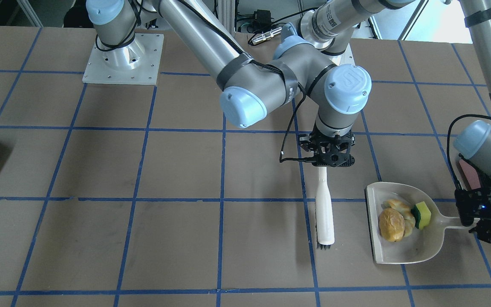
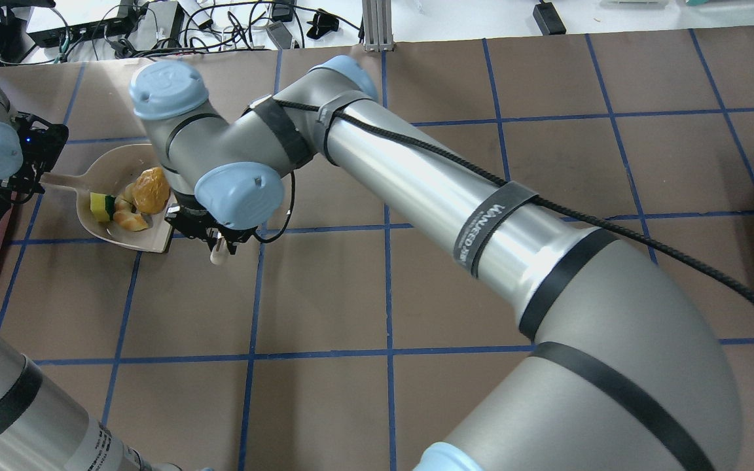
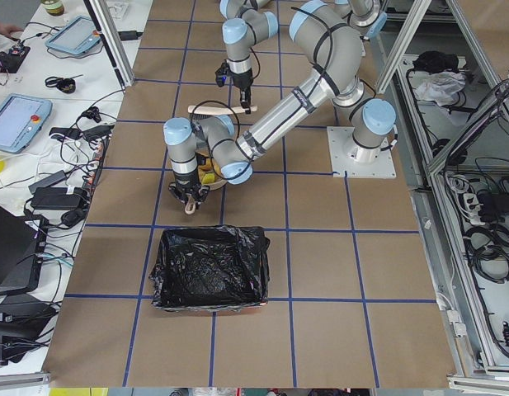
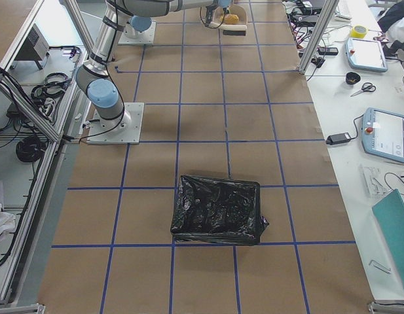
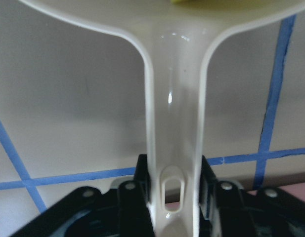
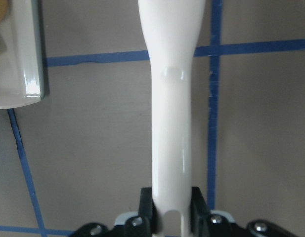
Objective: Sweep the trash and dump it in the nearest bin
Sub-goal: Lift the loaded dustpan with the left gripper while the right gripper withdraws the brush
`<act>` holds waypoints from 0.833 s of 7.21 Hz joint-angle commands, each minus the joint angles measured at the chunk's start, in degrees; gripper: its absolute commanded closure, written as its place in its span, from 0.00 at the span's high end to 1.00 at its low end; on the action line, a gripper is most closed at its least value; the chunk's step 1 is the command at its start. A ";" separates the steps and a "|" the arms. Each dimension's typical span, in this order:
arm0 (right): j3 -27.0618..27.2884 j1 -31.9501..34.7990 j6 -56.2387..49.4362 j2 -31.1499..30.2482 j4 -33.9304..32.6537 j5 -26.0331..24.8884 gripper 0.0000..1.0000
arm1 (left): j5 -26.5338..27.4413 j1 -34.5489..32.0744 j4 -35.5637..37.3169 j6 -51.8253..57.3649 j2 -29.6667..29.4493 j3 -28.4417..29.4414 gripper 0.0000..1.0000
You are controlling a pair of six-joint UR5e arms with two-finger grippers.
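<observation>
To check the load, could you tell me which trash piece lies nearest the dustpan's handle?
The yellow sponge wedge; the orange-brown lump and tan crust lie farther from it.

The surface carries one pale beige plastic dustpan point(image 1: 403, 251) holding three pieces of trash: one orange-brown lumpy walnut-like piece point(image 1: 391, 224), one pale tan crust-like piece point(image 1: 400, 206) and one yellow sponge wedge with a green edge point(image 1: 423, 214). There is one white-handled brush point(image 1: 325, 209). Two black-bag-lined bins stand there, one bin point(image 3: 209, 268) near the left edge and the other bin point(image 4: 218, 209) near the right edge. Two grippers show: the left gripper point(image 5: 174, 185) and the right gripper point(image 6: 171, 207).
</observation>
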 commanded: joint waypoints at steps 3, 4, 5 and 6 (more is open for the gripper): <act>37.47 -5.36 -11.60 -24.95 -4.42 -4.39 0.00 | -10.63 2.89 -10.53 -1.58 4.16 0.72 0.00; 43.21 -5.18 -12.74 -28.66 -5.57 -5.29 0.00 | -12.14 5.42 -12.73 -3.41 5.38 1.07 0.00; 47.79 -5.18 -14.58 -32.35 -5.84 -6.69 0.00 | -13.02 9.02 -16.49 -5.78 7.22 2.37 0.00; 51.23 -5.18 -15.30 -33.78 -8.98 -7.05 0.00 | -14.68 13.67 -19.84 -9.02 8.46 4.04 0.00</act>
